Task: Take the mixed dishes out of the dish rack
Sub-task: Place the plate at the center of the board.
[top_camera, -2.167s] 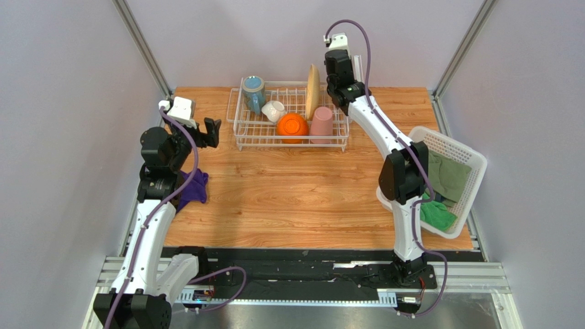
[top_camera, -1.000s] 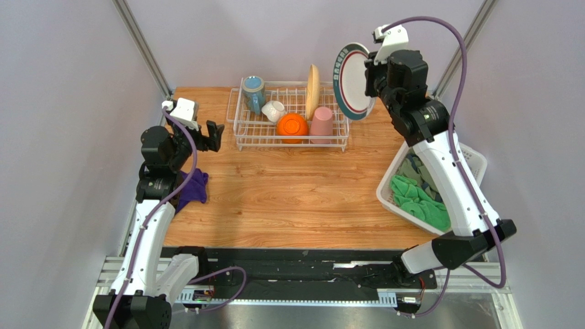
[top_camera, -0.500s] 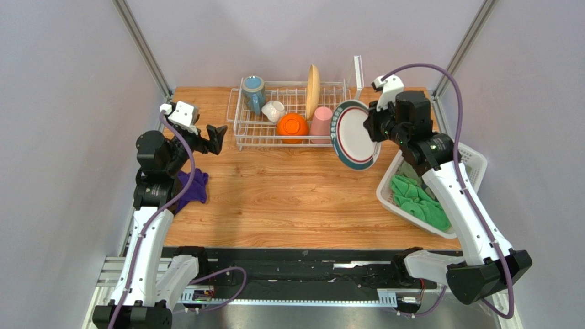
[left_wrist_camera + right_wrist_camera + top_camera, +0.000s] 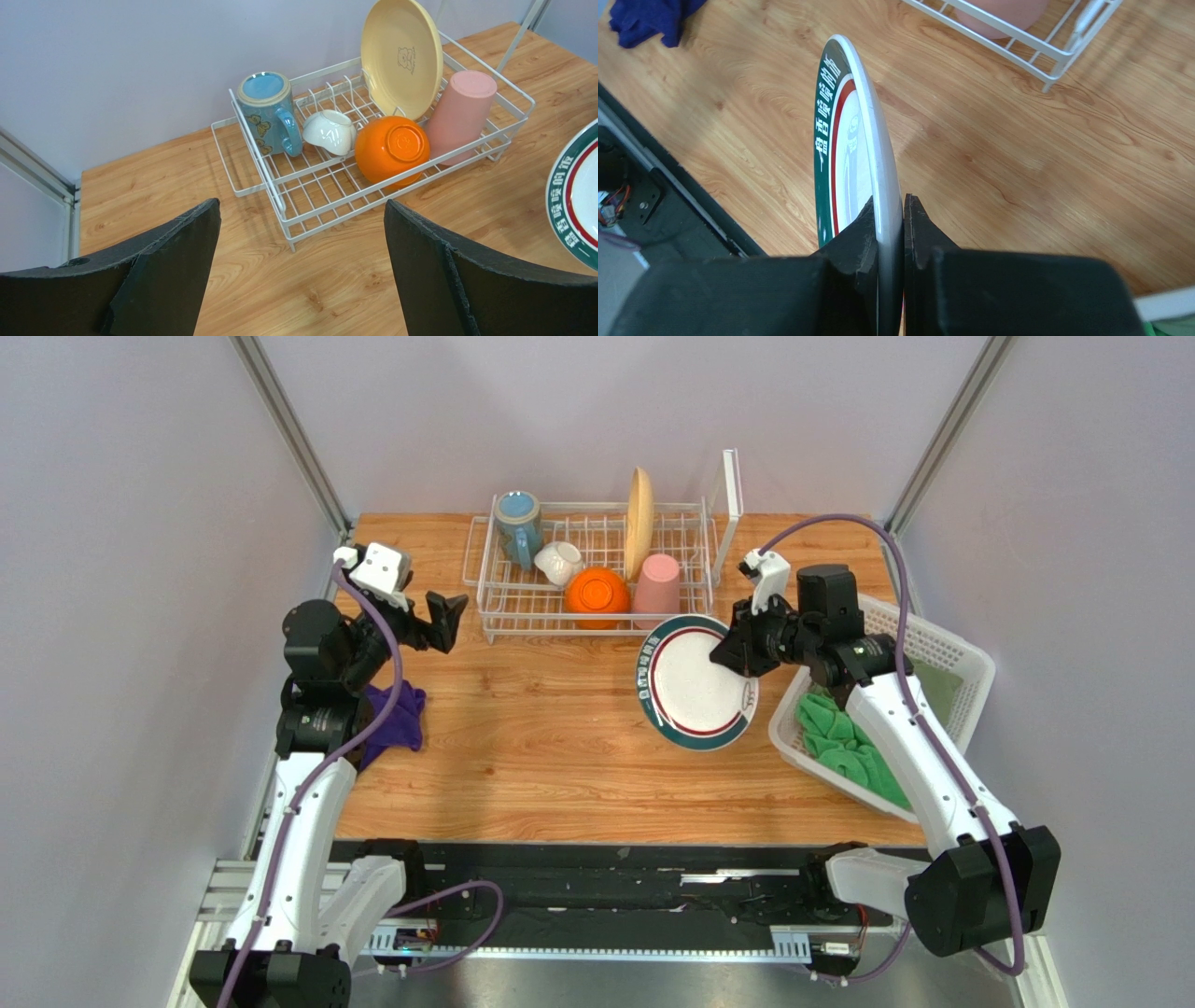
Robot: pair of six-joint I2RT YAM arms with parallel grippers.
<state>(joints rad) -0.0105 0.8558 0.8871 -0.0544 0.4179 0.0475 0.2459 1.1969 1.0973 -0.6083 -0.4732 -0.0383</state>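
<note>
Seen from above, the white wire dish rack (image 4: 540,605) sits far and central on the wood-grain table (image 4: 547,756), with its tall flat panel at its right end. It holds a blue mug (image 4: 518,525), a small white bowl (image 4: 558,560), a round orange bowl (image 4: 599,597) with its base showing, a pink tumbler (image 4: 657,588) and a cream-yellow plate (image 4: 640,522) standing on edge. The dark-rimmed plate (image 4: 697,686) is out of the rack, just near and right of it. It is tilted, and the right gripper (image 4: 732,655) pinches its right rim. The left gripper (image 4: 438,616) hangs left of the rack.

In the left wrist view, the left gripper's matte black jaws are spread wide with nothing between them. The frame's right edge cuts off the dark-rimmed plate.

In the right wrist view, that plate is edge-on and glossy, with a green band of white characters and a red ring. The jaws are clamped tight on its rim and hide its lower part.
</note>
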